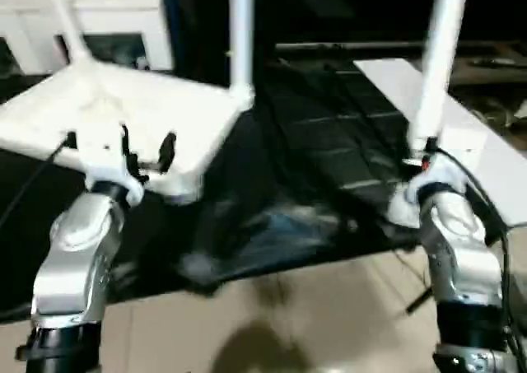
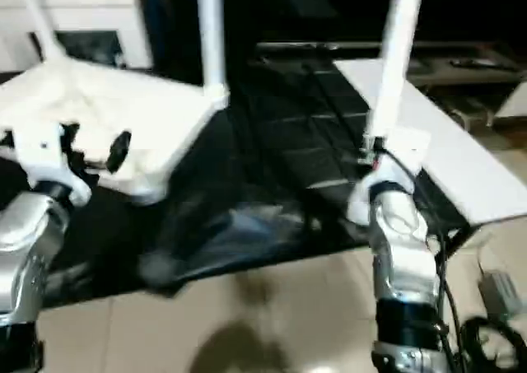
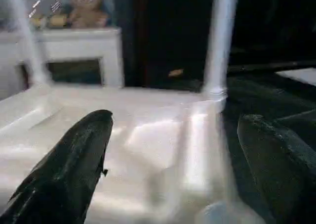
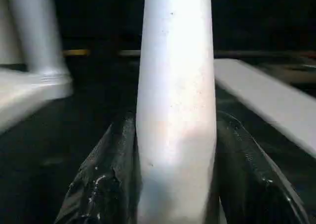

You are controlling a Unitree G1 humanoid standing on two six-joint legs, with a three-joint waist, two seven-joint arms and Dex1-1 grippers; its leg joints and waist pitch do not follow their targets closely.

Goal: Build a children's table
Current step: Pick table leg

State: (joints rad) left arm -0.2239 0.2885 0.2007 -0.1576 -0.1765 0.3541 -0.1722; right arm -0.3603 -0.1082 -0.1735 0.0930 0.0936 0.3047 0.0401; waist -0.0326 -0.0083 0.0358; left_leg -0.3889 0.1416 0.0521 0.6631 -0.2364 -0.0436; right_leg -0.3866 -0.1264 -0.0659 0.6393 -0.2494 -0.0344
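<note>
The white tabletop (image 1: 123, 114) lies upside down on a dark surface (image 1: 329, 151), at the robot's left front, with its underside facing up. Two white legs stand in its corner sockets: one at the far left corner (image 1: 66, 23), leaning a little, and one at the far right corner (image 1: 241, 35), upright.

The left claw (image 1: 144, 155) hovers over the near edge of the tabletop, its two black fingers (image 3: 74, 159) spread wide apart and gripping nothing; the left wrist view looks between them across the ribbed underside toward the right-corner leg (image 3: 217, 41).

The right claw (image 4: 175, 184) is closed on a third leg (image 1: 436, 60), holding it near its lower end so the tube rises upright, well apart from the tabletop and to its right. In the right wrist view the black fingers (image 4: 98, 184) press against both sides of the tube.

Beside the held leg, a long flat white board (image 2: 445, 159) lies on the dark surface, running from the far middle toward the near right; it sits just behind and to the right of the right claw. Behind the tabletop stands a white cabinet (image 3: 74, 51) with a glass front, and a soft toy (image 3: 86, 6) sits on top of it. A pale floor (image 1: 288, 324) shows in the foreground below the dark surface, and black cables (image 2: 486, 340) lie on it at the near right.
</note>
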